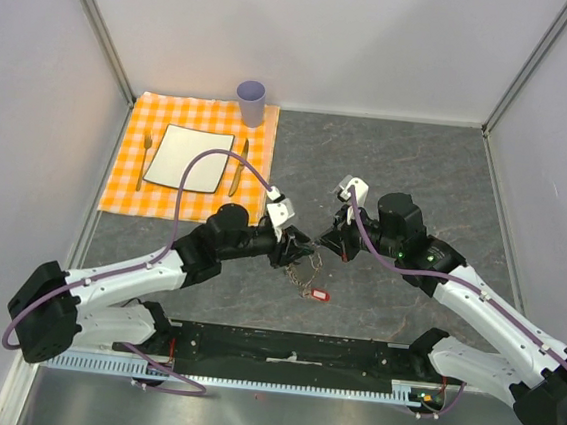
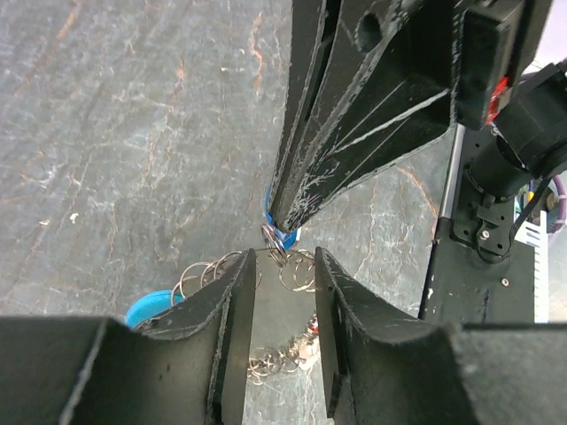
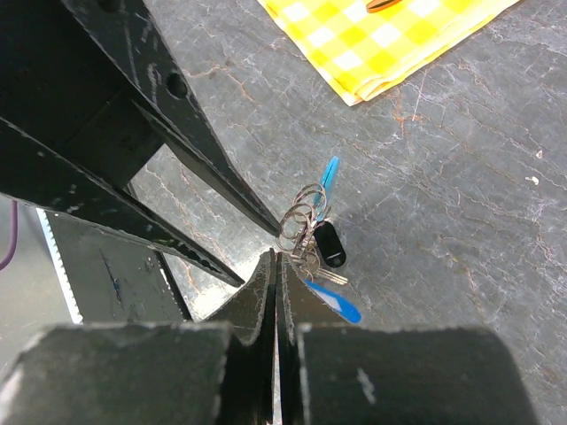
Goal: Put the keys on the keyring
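Note:
The keyring (image 1: 304, 270), a loop of silver chain rings, hangs in the air between the two grippers, and a red key tag (image 1: 318, 295) is at its near end. Its cyan clasp (image 2: 146, 308) shows beside my left fingers. My right gripper (image 3: 276, 257) is shut, with a bunch of keys (image 3: 312, 239) right at its tip: rings, a black tag (image 3: 330, 244) and a blue tag (image 3: 337, 303). My left gripper (image 2: 283, 301) is closing just in front of that tip, over the chain, with nothing between its fingers.
An orange checked cloth (image 1: 142, 119) lies at the back left with a white plate (image 1: 188, 158), a fork (image 1: 145, 159) and a knife (image 1: 239, 165). A purple cup (image 1: 251, 102) stands behind it. The black base rail (image 1: 290, 349) runs along the near edge.

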`<state>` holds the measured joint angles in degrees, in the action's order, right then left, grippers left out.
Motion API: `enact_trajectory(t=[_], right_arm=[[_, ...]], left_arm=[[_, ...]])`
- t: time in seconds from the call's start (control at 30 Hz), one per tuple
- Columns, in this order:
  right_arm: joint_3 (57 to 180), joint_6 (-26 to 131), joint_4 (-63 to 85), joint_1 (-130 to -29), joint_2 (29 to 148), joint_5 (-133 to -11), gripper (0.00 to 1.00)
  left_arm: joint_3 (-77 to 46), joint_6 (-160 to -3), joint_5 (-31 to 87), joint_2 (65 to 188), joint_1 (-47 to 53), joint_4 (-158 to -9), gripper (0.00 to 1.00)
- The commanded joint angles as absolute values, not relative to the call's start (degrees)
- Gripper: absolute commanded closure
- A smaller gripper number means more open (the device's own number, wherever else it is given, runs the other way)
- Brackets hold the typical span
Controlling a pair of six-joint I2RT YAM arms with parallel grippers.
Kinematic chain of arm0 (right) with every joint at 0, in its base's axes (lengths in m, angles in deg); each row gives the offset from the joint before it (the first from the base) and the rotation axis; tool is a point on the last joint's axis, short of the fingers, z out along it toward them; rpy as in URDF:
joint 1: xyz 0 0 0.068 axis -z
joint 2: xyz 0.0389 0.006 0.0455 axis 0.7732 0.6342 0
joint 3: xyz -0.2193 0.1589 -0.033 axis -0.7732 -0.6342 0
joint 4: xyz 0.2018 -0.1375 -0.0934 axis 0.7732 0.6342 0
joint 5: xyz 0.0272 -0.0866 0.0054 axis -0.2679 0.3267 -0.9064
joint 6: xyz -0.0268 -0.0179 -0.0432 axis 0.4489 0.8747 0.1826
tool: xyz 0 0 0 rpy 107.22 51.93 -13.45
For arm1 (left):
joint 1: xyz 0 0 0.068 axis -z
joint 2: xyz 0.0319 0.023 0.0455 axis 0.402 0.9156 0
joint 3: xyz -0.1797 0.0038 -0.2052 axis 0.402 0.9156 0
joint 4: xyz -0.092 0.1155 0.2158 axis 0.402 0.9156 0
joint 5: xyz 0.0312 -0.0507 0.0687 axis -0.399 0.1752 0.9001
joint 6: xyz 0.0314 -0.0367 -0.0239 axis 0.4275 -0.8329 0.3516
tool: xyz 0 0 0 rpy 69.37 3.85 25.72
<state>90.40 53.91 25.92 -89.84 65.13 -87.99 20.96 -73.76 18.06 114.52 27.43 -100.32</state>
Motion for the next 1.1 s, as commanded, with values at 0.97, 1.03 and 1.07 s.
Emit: enact_trajectory(t=[0.97,1.03,1.07], right_arm=[[91.6,55.7,28.6,-90.1,62.9,-79.7,1.00],[92.1,55.9,30.4,-90.0,62.7,-76.8,1.00],[92.2,55.8,30.9,-90.0,62.8,-74.5,1.00]], left_arm=[[18.0,-74.7,19.3,118.1,27.3,-101.2,0.98],[18.7,-74.3,20.4,117.0,27.3,-100.9,0.98],[19.0,-74.2,20.8,116.6,27.4,-100.9,0.98]])
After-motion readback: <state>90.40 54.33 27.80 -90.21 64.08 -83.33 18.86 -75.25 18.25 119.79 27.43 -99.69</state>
